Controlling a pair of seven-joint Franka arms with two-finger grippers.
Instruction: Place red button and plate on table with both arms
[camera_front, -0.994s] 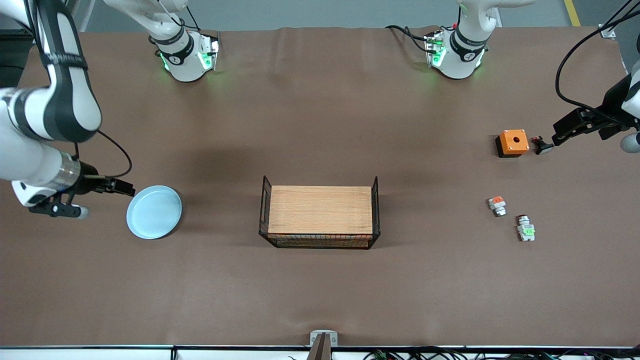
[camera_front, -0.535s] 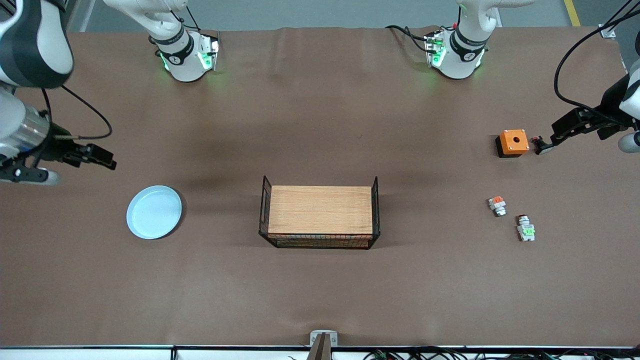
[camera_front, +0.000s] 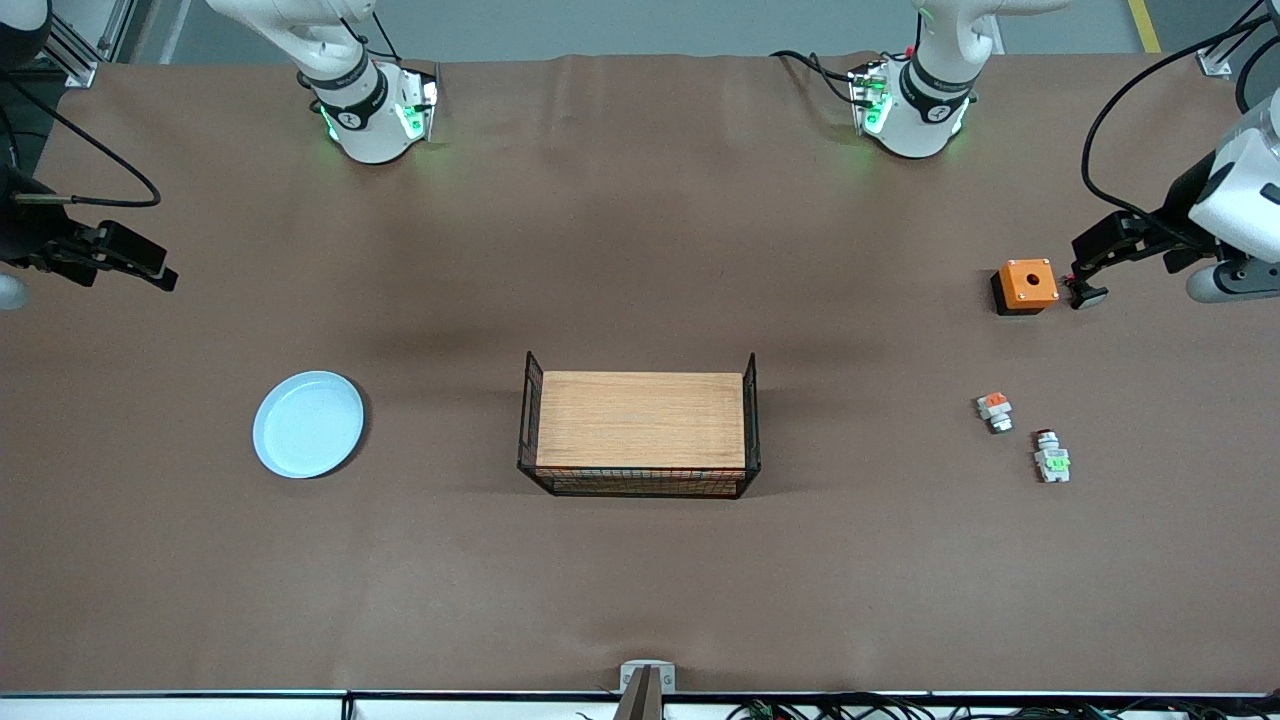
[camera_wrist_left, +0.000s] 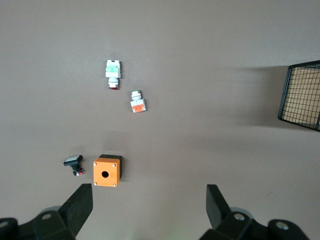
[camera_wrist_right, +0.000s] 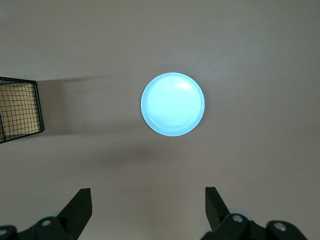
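Progress: While both task items already lie on the table (camera_front: 640, 600), nothing is held, so the placing looks done, with only the arms' retreat perhaps left.
Plate: the plate (camera_front: 308, 423) is round, shallow, glossy pale blue with a raised rim, lying flat toward the right arm's end of the table, beside the wire crate (camera_front: 640, 436).
Red button: the red button (camera_front: 1051, 459) is a tiny white-grey block with a green patch and dark red cap, toward the left arm's end, just beside a similar orange-patched piece (camera_front: 994, 410).
Right gripper: the right gripper (camera_front: 140, 265) hangs over that table edge, fingers apart, empty.
Left gripper: the left gripper (camera_front: 1095, 255) hangs by the orange box (camera_front: 1025, 286) and black push-button (camera_front: 1085, 292), fingers apart, empty.
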